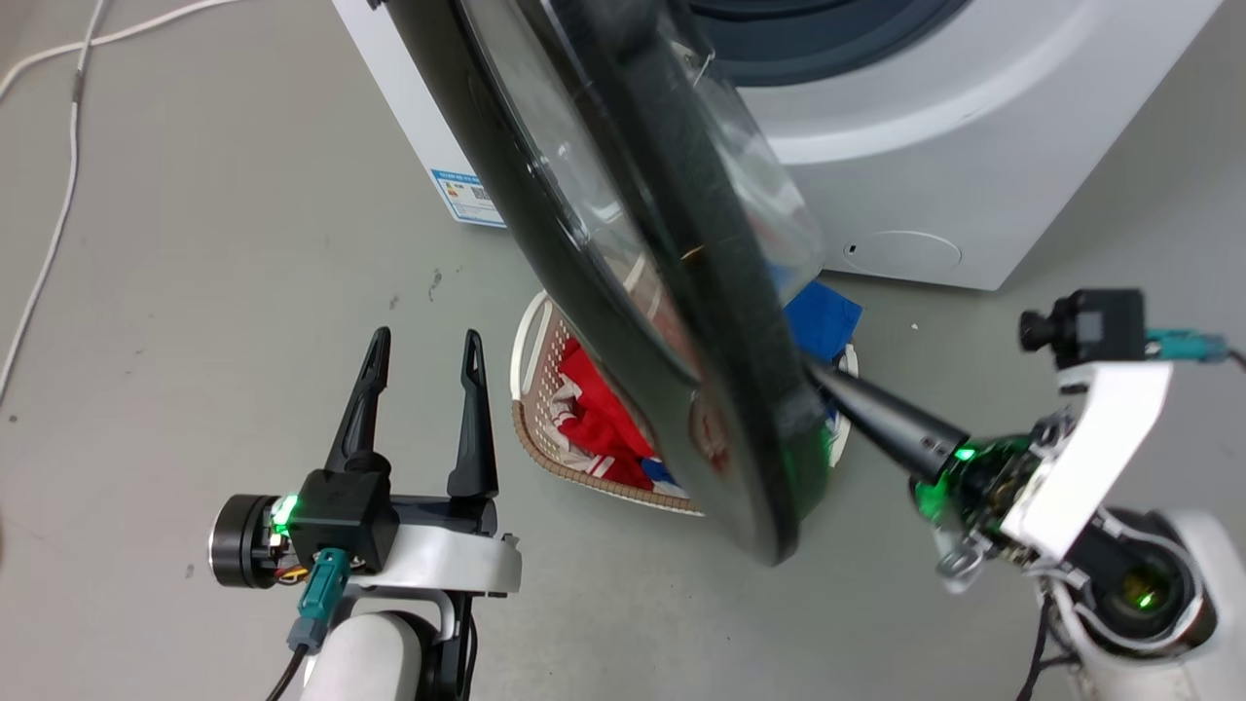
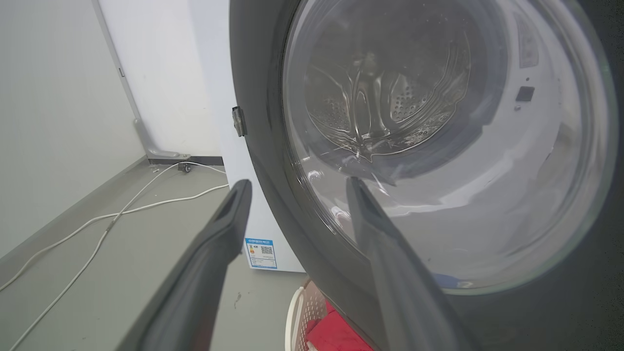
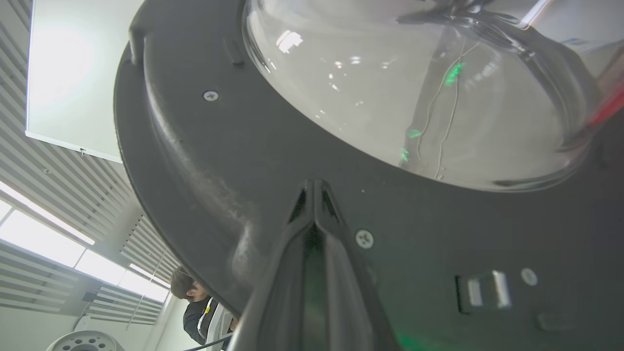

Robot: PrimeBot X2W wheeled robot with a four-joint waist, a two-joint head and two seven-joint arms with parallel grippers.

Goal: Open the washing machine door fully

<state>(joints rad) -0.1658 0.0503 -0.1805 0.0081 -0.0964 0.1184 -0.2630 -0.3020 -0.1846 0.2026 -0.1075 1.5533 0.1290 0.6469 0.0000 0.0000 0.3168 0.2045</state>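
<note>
One laundry basket sat on the floor under the washing machine door, holding red clothes and something blue at its far edge. Door stood swung partway out from the washing machine. Right claw had its fingers together, tips against the door's inner face near the rim. Left claw was spread apart on the door's outer side, not touching it. Left wrist view caught the steel drum through the glass; right wrist view got a metal catch and a person.
</note>
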